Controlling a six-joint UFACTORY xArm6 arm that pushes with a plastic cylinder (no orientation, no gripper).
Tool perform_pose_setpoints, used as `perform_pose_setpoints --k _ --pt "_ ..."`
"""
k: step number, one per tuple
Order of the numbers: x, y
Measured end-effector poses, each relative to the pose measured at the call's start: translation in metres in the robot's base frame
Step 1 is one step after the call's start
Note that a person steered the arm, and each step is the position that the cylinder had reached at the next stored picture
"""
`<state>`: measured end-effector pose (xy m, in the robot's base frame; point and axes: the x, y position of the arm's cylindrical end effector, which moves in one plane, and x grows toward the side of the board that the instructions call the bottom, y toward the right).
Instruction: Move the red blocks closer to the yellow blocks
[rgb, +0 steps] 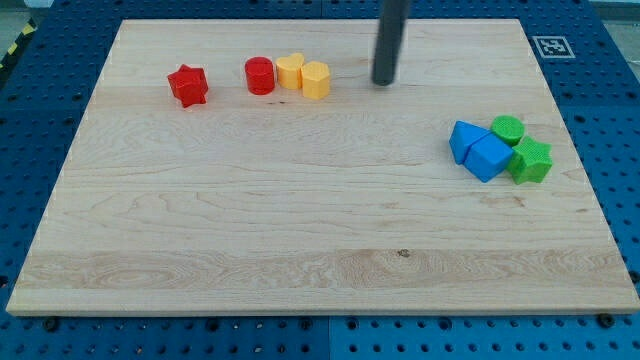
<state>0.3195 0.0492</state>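
A red star block (188, 85) lies at the view's upper left. A red cylinder (260, 76) stands to its right, touching a yellow block (290, 71). A second yellow block (316, 80) touches that one on its right. My tip (384, 81) is on the board to the right of the yellow blocks, a short gap away, touching no block.
Two blue blocks (478, 150) and two green blocks (528, 160), (508, 128) cluster at the view's right. The wooden board (300, 230) rests on a blue perforated table. A marker tag (552, 46) sits past the board's upper right corner.
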Motion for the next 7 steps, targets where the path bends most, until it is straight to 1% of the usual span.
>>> perform_pose_setpoints --k 1,3,5,6,7 --pt "0.000 -0.067" --pt "0.004 -0.092" --pt "0.030 -0.153" --pt "0.034 -0.158" --pt "0.035 -0.144"
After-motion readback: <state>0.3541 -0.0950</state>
